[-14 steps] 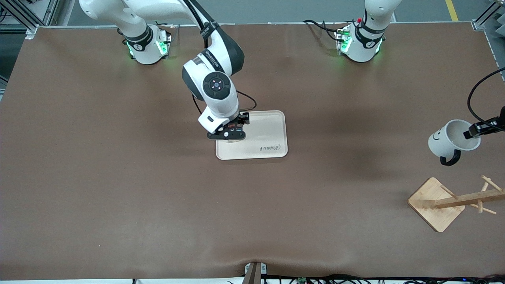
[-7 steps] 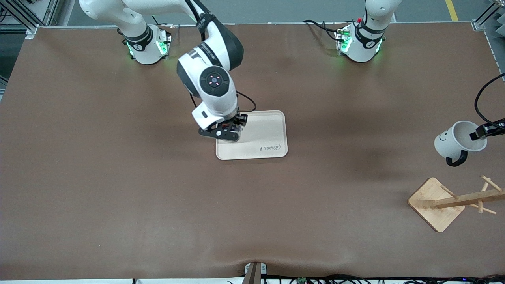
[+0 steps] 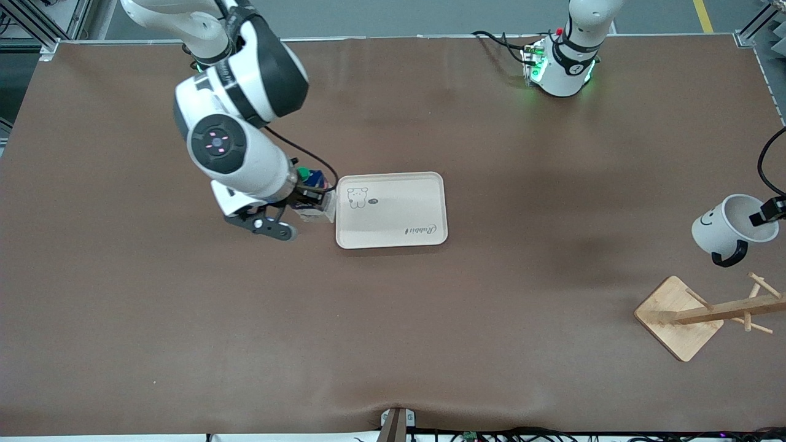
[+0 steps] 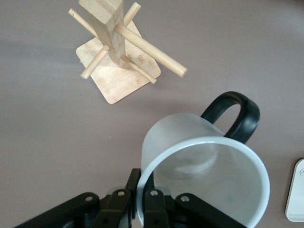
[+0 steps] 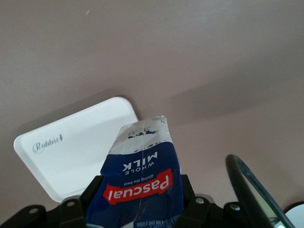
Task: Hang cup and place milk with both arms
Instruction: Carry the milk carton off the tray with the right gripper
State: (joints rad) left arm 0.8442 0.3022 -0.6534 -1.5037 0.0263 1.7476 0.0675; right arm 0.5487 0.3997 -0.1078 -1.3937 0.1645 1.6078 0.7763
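Nearest the front camera, at the left arm's end of the brown worktop (image 3: 184,319), stands a wooden rack (image 3: 700,314): a square bamboo base, a square post, and round pegs jutting at angles. Above and just beside it hangs the cup (image 3: 727,228), glossy white with a black loop handle and a smiley face, tilted with its mouth upward and sideways. The left end effector (image 4: 140,205) is clenched on the cup's rim, one finger inside and one outside; nothing lies between cup and pegs.

Farther on, near mid-worktop, lies a pale rectangular tray (image 3: 424,190) with rounded corners, a small bear print and the script "Rabbit".

The right end effector (image 3: 305,197) grips the milk (image 3: 314,181), a dark blue carton with a green cap and red label, held aloft over the worktop just beside the tray's edge at the right arm's end.
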